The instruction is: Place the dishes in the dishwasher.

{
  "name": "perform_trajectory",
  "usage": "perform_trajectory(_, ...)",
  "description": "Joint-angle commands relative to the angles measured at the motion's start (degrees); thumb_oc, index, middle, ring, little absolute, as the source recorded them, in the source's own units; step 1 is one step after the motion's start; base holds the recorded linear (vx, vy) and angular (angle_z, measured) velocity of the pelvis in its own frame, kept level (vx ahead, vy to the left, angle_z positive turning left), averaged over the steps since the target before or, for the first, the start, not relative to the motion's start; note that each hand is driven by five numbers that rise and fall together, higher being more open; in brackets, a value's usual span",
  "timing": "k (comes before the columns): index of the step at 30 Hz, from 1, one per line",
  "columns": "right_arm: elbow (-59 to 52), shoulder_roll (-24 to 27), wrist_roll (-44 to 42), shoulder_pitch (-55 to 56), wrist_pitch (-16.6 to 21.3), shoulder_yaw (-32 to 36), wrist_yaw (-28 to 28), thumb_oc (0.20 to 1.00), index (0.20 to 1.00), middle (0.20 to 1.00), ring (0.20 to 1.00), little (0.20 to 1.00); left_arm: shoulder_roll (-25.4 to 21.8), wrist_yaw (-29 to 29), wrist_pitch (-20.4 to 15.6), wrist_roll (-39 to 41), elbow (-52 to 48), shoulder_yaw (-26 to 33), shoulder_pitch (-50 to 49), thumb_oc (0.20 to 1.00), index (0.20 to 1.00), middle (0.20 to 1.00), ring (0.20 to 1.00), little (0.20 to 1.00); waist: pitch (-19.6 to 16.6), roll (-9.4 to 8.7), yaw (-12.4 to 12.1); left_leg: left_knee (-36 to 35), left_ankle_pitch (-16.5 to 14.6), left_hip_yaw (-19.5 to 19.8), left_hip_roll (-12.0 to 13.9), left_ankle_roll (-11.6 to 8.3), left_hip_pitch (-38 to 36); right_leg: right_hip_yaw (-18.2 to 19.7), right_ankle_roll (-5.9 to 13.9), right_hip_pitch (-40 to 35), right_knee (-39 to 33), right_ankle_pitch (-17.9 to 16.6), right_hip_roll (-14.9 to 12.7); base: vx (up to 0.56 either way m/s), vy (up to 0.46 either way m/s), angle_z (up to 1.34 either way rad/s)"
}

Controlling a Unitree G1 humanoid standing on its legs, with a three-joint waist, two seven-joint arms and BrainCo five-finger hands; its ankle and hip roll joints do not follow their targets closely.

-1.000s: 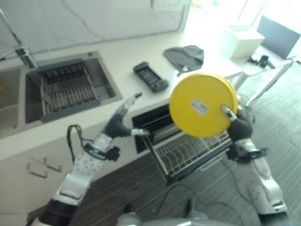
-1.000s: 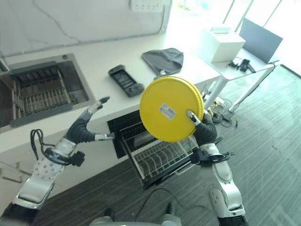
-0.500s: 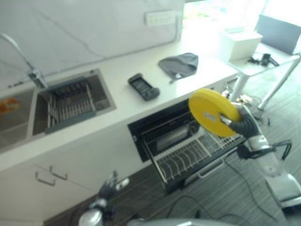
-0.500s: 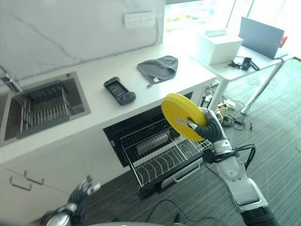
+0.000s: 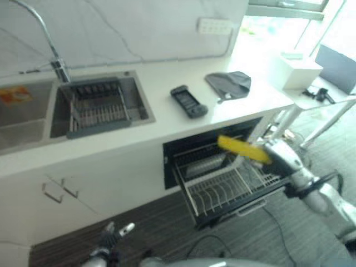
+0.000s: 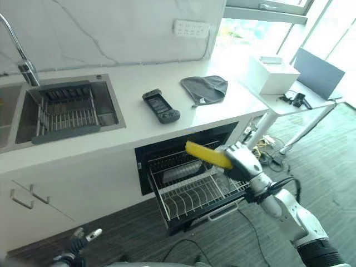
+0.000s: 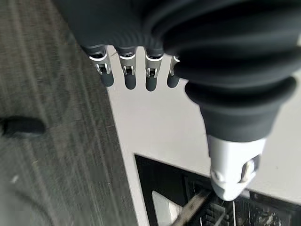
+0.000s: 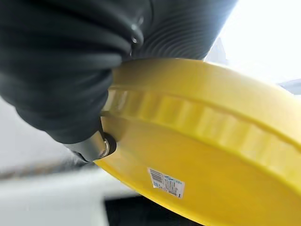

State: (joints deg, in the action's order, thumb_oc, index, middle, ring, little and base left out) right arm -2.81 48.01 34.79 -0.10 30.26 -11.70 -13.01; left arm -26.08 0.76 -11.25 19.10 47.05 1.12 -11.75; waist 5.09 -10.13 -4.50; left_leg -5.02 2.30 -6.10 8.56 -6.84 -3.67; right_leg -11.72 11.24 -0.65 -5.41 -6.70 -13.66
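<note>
Your right robot hand (image 6: pixel 240 160) is clamped on the yellow plate (image 6: pixel 207 154), thumb pressed against its underside and the dark ribbed cover over its rim. You are holding the plate nearly edge-on, tilted, above the pulled-out dishwasher rack (image 6: pixel 194 194), not touching it. In the right wrist view the plate (image 8: pixel 202 155) is smooth glossy plastic with a fluted band below the rim, and a small white sticker (image 8: pixel 166 182) carries a barcode; its print is too small to read.

The rack is a thin wire grid with rows of upright tines, drawn out from the dark dishwasher opening (image 6: pixel 172 147) under the white table (image 6: pixel 139 125).

Your left robot hand (image 7: pixel 131 70) hangs low by the floor (image 7: pixel 51 141) with its fingers straight and relaxed, holding nothing.

On the table lie a black handheld controller (image 6: pixel 161 106) and a crumpled grey cloth (image 6: pixel 205 88). A steel sink (image 6: pixel 67 108) holds a grey ribbed drying rack (image 6: pixel 65 117).
</note>
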Motion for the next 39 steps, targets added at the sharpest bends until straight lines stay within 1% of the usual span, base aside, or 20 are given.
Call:
perform_trajectory(1, -5.19, 3.80, -4.49, -6.97, 0.16, 6.19, -0.85, 0.200, 0.200, 0.200, 0.200, 0.200, 4.07, -1.42, -0.42, 0.98, -1.06, 1.20, 2.24, 1.000, 1.000, 1.000, 1.000, 1.000, 2.46, 5.94, -0.75, 0.02, -1.66, 3.40, 1.25, 1.67, -0.07, -0.78, 1.38, -3.71, 0.41, 0.45, 1.30, 0.10, -0.248, 0.22)
perform_trajectory(3, -5.67, 4.72, -4.43, -6.67, -0.30, 6.40, 1.75, 0.200, 0.200, 0.200, 0.200, 0.200, 4.67, -0.54, -1.33, -1.81, 0.02, 1.91, 1.09, 1.000, 1.000, 1.000, 1.000, 1.000, 1.97, 6.20, -1.29, 0.02, -1.47, 3.26, 1.71, 1.05, -0.20, -1.48, 1.15, -4.58, 0.41, 1.36, 1.37, 0.08, -0.102, 0.12)
perform_trajectory(5, -6.69, 6.01, -6.61, -5.43, -0.43, 7.67, 4.71, 0.200, 0.200, 0.200, 0.200, 0.200, 5.27, -2.07, -0.91, -3.93, 0.41, 2.08, -0.39, 1.000, 1.000, 1.000, 1.000, 1.000, 1.41, 6.53, -1.23, 0.02, -1.35, 2.88, 2.09, 0.63, -0.34, -1.85, 0.84, -5.08, 0.41, 2.05, 1.40, 0.07, -0.053, 0.01)
perform_trajectory(6, -6.30, 5.85, -5.33, -4.22, 0.23, 8.00, 5.20, 0.200, 0.200, 0.200, 0.200, 0.200, 5.61, -3.03, -0.60, -5.09, 1.49, 2.62, -0.94, 1.000, 1.000, 1.000, 1.000, 1.000, 1.16, 6.72, -1.22, 0.02, -1.36, 2.63, 2.14, 0.50, -0.40, -1.92, 0.72, -5.50, 0.41, 2.53, 1.40, 0.06, -0.037, 0.07)
perform_trajectory(8, -4.79, 5.87, -2.75, -3.95, 0.04, 7.04, 4.59, 0.200, 0.200, 0.200, 0.200, 0.200, 5.57, -3.29, -0.61, -7.53, 2.80, 2.64, -1.18, 1.000, 1.000, 1.000, 1.000, 1.000, 0.95, 6.88, -1.41, 0.02, -1.36, 2.56, 2.12, 0.37, -0.37, -2.16, 0.68, -5.94, 0.41, 3.01, 1.34, 0.04, -0.024, 0.13)
perform_trajectory(11, -2.52, 6.26, -2.67, -4.49, -0.45, 5.93, 4.43, 0.200, 0.200, 0.200, 0.200, 0.200, 5.40, -3.85, -2.03, -10.32, 4.61, 1.44, -2.29, 1.000, 1.000, 1.000, 1.000, 1.000, 0.64, 7.22, -1.42, 0.02, -1.42, 2.44, 2.03, 0.26, -0.53, -2.39, 0.66, -6.27, 0.41, 3.26, 1.20, 0.07, 0.001, 0.07)
perform_trajectory(12, -1.73, 6.25, -2.93, -4.63, -0.39, 5.63, 4.47, 0.200, 0.200, 0.200, 0.200, 0.200, 5.29, -4.57, -2.15, -10.76, 5.12, 1.25, -2.60, 1.000, 1.000, 1.000, 1.000, 1.000, 0.52, 7.36, -1.40, 0.02, -1.46, 2.43, 1.94, 0.31, -0.60, -2.30, 0.68, -6.29, 0.41, 3.24, 1.18, 0.10, 0.011, 0.07)
perform_trajectory(13, 0.11, 5.96, -0.38, -5.34, -0.59, 3.72, 4.08, 0.200, 0.200, 0.200, 0.200, 0.200, 4.27, -6.91, -2.58, -12.51, 5.55, 1.37, -2.58, 1.000, 1.000, 1.000, 1.000, 1.000, 0.55, 7.64, -1.68, 0.02, -1.49, 2.48, 1.77, 0.33, -0.63, -2.44, 0.83, -6.33, 0.41, 3.14, 0.94, 0.10, 0.013, 0.06)
perform_trajectory(17, 5.39, 5.76, 2.27, -8.49, -2.93, -1.33, 0.37, 0.200, 0.200, 0.200, 0.200, 0.200, 1.95, -8.39, -3.45, -14.56, 3.35, 1.16, -2.54, 1.000, 1.000, 1.000, 1.000, 1.000, 0.84, 7.87, -2.89, 0.02, -1.46, 2.97, 1.49, 0.37, -0.39, -3.35, 1.14, -6.62, 0.41, 3.12, 0.57, 0.07, -0.004, 0.06)
perform_trajectory(21, 12.29, 3.94, 5.70, -12.04, -4.58, -6.21, -7.30, 0.200, 0.200, 0.200, 0.200, 0.200, -0.40, -7.17, -2.95, -10.22, 0.67, 1.10, -2.06, 1.000, 1.000, 1.000, 1.000, 1.000, 2.49, 8.17, -4.40, 0.02, -1.15, 4.18, 1.34, 0.54, 0.74, -3.91, 1.92, -5.83, 0.41, 2.24, -0.15, 0.02, -0.096, 0.13)
perform_trajectory(22, 17.40, 2.88, 7.94, -16.42, -6.12, -10.18, -11.89, 0.200, 0.200, 0.200, 0.200, 0.200, -1.87, -6.60, -3.57, -9.75, -0.14, -0.25, 0.23, 1.000, 1.000, 1.000, 1.000, 1.000, 4.52, 8.62, -5.51, 0.02, -0.47, 5.06, 1.45, 0.71, 3.41, -4.02, 2.11, -3.96, 0.41, 1.50, -0.52, -0.25, -0.177, 0.20)
perform_trajectory(23, 19.41, 2.41, 8.33, -18.48, -7.04, -11.89, -13.29, 0.200, 0.200, 0.200, 0.200, 0.200, -2.43, -6.69, -3.87, -9.77, -0.35, -1.22, 1.27, 1.000, 1.000, 1.000, 1.000, 1.000, 5.29, 8.74, -5.89, 0.02, -0.06, 5.51, 1.38, 0.79, 4.75, -3.98, 2.21, -2.98, 0.41, 1.15, -0.62, -0.33, -0.184, 0.11)
perform_trajectory(25, 23.03, 1.98, 6.86, -23.77, -9.96, -14.78, -14.72, 0.200, 0.200, 0.200, 0.200, 0.200, -4.08, -7.81, -4.00, -8.42, -1.09, -3.41, 3.72, 1.000, 1.000, 1.000, 1.000, 1.000, 7.80, 9.11, -6.43, 0.02, 1.01, 6.49, 1.14, 0.95, 8.04, -3.61, 2.37, -0.42, 0.41, 0.30, -0.80, -0.36, -0.134, 0.18)
perform_trajectory(27, 26.72, 2.59, 6.85, -30.56, -12.41, -18.24, -15.77, 0.200, 0.200, 0.200, 0.200, 0.200, -5.43, -9.28, -4.28, -5.17, -1.29, -5.02, 6.93, 1.000, 1.000, 1.000, 1.000, 1.000, 10.85, 9.98, -6.83, 0.02, 2.23, 7.16, 0.80, 1.12, 11.92, -3.06, 2.27, 2.35, 0.41, -0.17, -1.05, -0.47, -0.054, 0.19)
perform_trajectory(28, 30.08, 3.36, 5.21, -36.54, -14.11, -21.56, -15.83, 0.200, 0.200, 0.200, 0.200, 0.200, -5.93, -9.94, -4.77, -2.79, -1.55, -6.85, 8.32, 1.000, 1.000, 1.000, 1.000, 1.000, 13.03, 11.06, -7.55, 0.02, 3.12, 7.82, 0.06, 1.27, 14.63, -2.96, 2.14, 4.06, 0.41, -0.21, -1.21, -0.33, 0.005, 0.00)
perform_trajectory(30, 30.45, 3.47, 4.90, -37.25, -14.38, -21.96, -15.60, 0.200, 0.200, 0.200, 0.200, 0.200, -5.90, -10.00, -4.70, -2.62, -1.63, -7.06, 8.37, 1.000, 1.000, 1.000, 1.000, 1.000, 13.21, 11.21, -7.66, 0.02, 3.22, 7.92, -0.07, 1.29, 14.94, -2.96, 2.16, 4.27, 0.41, -0.21, -1.26, -0.19, 0.003, 0.04)
perform_trajectory(31, 33.76, 4.78, 2.35, -42.89, -15.13, -25.45, -15.54, 0.200, 0.200, 0.200, 0.200, 0.200, -6.57, -9.65, -5.62, -1.38, -2.11, -8.44, 8.64, 1.000, 1.000, 1.000, 1.000, 1.000, 14.57, 11.98, -8.62, 0.02, 3.74, 8.04, -0.47, 1.17, 17.00, -3.84, 2.42, 5.78, 0.41, -0.40, -1.77, -0.22, 0.022, 0.09)
perform_trajectory(33, 35.51, 5.24, 1.46, -45.46, -15.35, -26.65, -16.02, 0.200, 0.200, 0.200, 0.200, 0.200, -6.60, -7.97, -4.34, -0.10, -2.22, -9.33, 8.53, 1.000, 1.000, 1.000, 1.000, 1.000, 14.80, 12.41, -8.98, 0.02, 3.87, 7.91, -0.78, 1.14, 17.74, -4.32, 2.47, 6.53, 0.41, -0.49, -1.96, -0.17, 0.051, 0.07)
perform_trajectory(34, 37.49, 5.26, 2.51, -47.28, -16.05, -27.35, -17.10, 0.200, 0.200, 0.200, 0.200, 0.200, -6.28, -6.35, -4.22, 0.17, -1.88, -10.21, 8.67, 1.000, 1.000, 1.000, 1.000, 1.000, 14.71, 12.71, -9.12, 0.02, 3.94, 7.91, -0.97, 1.05, 18.15, -4.28, 2.51, 7.10, 0.41, -0.60, -2.13, -0.07, 0.048, 0.06)
perform_trajectory(39, 43.38, 4.82, 7.13, -51.03, -18.64, -29.26, -21.45, 0.200, 0.200, 0.200, 0.200, 0.200, -6.18, -5.75, -5.15, 1.85, -2.65, -12.23, 8.37, 1.000, 1.000, 1.000, 1.000, 1.000, 14.16, 13.04, -9.65, 0.02, 3.61, 7.67, -1.24, 1.04, 17.87, -4.24, 2.40, 7.26, 0.41, -0.31, -1.84, -0.03, 0.055, 0.03)
